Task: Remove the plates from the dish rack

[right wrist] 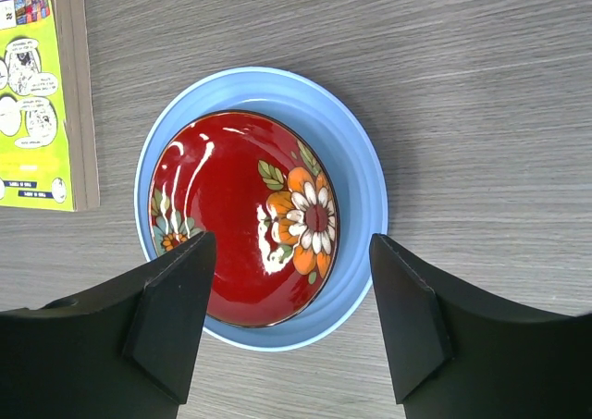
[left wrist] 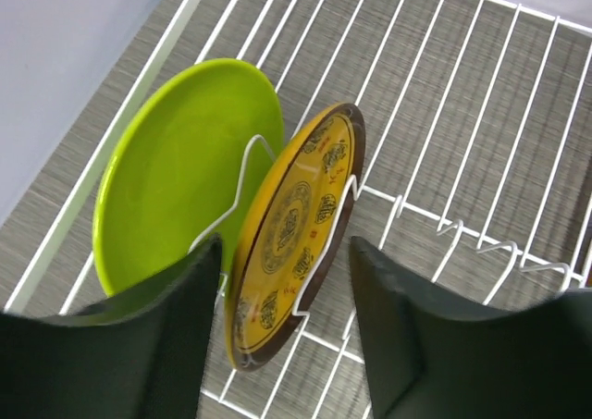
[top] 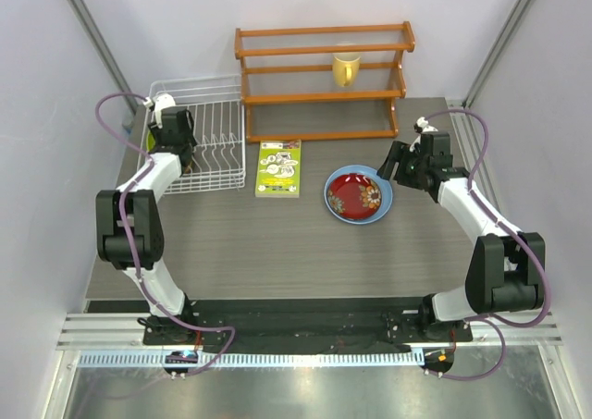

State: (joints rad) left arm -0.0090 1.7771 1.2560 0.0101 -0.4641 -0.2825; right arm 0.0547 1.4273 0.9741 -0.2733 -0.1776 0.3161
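The white wire dish rack (top: 217,114) stands at the table's back left. Upright between its tines are a lime green plate (left wrist: 176,169) and a yellow-orange patterned plate (left wrist: 291,225). My left gripper (left wrist: 285,245) reaches down into the rack, open, with its fingers on either side of the yellow-orange plate's rim; a gap shows at the right finger. Right of centre on the table, a dark red flowered plate (right wrist: 231,215) lies inside a larger light blue plate (right wrist: 361,178). Open and holding nothing, my right gripper (right wrist: 291,243) hovers above this stack.
An orange wooden tiered shelf (top: 324,67) stands at the back with a yellow mug (top: 346,67) on it. A green book (top: 278,167) lies between the rack and the stacked plates. White walls close in both sides.
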